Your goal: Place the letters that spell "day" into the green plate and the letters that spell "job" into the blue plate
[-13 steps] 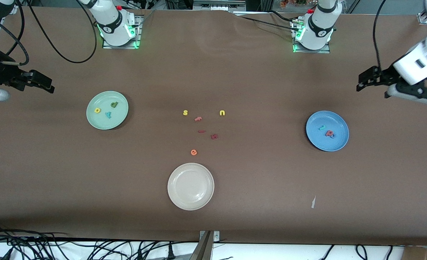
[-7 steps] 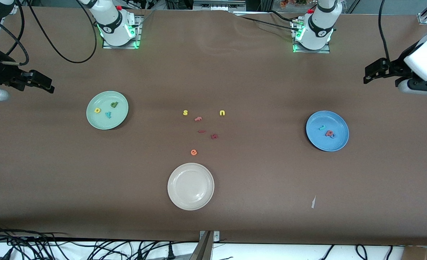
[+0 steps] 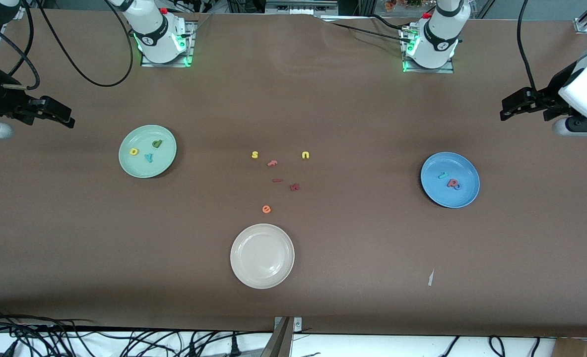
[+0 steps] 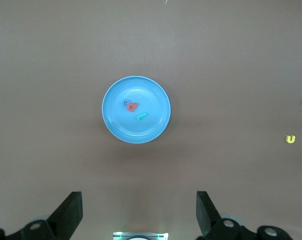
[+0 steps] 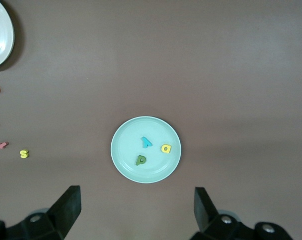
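Arms in raised poses at the two ends of the desk (image 3: 353, 277). Right gripper (image 3: 65, 118) hangs over the desk's edge at the right arm's end, pointing almost straight down at the desk; its jaws stand wide apart and hold nothing. Left gripper (image 3: 509, 106) hangs over the edge at the left arm's end, likewise pointing nearly straight down, above the desk surface beside the blue plate (image 3: 450, 179); its jaws are also spread fully and empty.

Green plate lies toward the right arm's end and carries the three "day" letters: yellow "a" (image 3: 134, 151), dark green "d" (image 3: 157, 144) and teal "y" (image 3: 149, 157), all apart from one another. Blue plate lies toward the left arm's end and carries the "job" letters: teal "j" (image 3: 442, 175), with pink-red "b" (image 3: 452, 183) touching the blue "o" (image 3: 456, 187) just beside it.

Mid-desk: yellow "s" (image 3: 254, 154), yellow "u" (image 3: 305, 155), orange "e" (image 3: 266, 209) and small red pieces (image 3: 294, 187). Cream-white plate (image 3: 262, 256) sits nearest the front camera, holding nothing.
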`<act>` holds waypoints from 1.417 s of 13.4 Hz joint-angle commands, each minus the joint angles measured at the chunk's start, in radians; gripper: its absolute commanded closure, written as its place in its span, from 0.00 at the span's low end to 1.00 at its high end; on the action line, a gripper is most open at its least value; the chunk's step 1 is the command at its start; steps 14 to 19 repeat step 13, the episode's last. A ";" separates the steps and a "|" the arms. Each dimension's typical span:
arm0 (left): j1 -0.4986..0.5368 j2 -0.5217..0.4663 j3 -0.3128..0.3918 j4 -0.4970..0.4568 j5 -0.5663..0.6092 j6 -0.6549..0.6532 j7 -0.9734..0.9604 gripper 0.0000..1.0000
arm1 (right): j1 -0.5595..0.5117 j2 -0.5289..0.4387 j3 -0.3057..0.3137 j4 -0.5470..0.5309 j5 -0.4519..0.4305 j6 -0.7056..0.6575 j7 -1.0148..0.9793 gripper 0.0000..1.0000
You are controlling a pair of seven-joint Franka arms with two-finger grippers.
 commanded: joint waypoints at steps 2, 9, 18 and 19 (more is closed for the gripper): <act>-0.018 0.015 0.008 0.037 0.028 -0.025 -0.015 0.00 | -0.013 -0.011 0.009 -0.009 0.002 0.004 -0.006 0.00; -0.007 0.015 0.008 0.037 0.015 -0.022 -0.011 0.00 | -0.013 -0.011 0.008 -0.009 0.002 0.004 -0.006 0.00; -0.010 0.015 0.008 0.037 0.015 -0.021 -0.013 0.00 | -0.013 -0.011 0.009 -0.009 0.002 0.004 -0.005 0.00; -0.010 0.015 0.008 0.037 0.015 -0.021 -0.013 0.00 | -0.013 -0.011 0.009 -0.009 0.002 0.004 -0.005 0.00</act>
